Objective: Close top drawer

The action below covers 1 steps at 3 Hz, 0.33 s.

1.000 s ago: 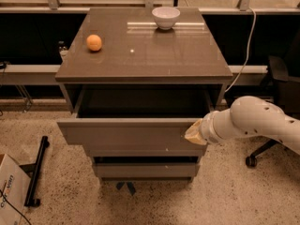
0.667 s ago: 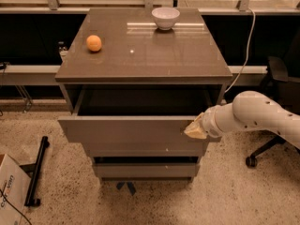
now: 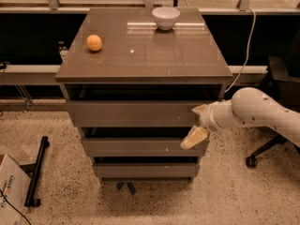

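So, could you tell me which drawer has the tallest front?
The top drawer: its front is taller than those of the middle drawer and bottom drawer. The gripper is at its right end.

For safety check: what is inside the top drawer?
Grey-brown top drawer: only a dark gap shows; the brown tabletop covers its inside. The gripper is at its front's right end.

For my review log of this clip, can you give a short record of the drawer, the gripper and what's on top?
top drawer: looks nearly shut, with a dark gap above its front
gripper: at the right end of that front, fingers spread
tabletop: orange on the left, white bowl at the back
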Motion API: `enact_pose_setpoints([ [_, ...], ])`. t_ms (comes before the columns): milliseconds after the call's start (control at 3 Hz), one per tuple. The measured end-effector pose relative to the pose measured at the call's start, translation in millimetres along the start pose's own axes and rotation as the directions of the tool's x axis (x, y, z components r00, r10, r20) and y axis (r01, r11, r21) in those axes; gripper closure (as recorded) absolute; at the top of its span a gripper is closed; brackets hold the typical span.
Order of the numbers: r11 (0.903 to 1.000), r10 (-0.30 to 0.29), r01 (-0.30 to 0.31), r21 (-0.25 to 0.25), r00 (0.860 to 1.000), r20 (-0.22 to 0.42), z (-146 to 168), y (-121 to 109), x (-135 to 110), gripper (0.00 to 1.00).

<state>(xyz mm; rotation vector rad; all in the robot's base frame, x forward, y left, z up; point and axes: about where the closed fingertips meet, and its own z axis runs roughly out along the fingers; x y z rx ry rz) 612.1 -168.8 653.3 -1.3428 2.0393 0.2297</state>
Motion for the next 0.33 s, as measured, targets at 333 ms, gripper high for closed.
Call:
enact_pose_setpoints([
  [333, 1.0, 0.0, 0.0, 0.0, 1.0, 0.0, -0.6, 1.7, 0.2, 0.0],
])
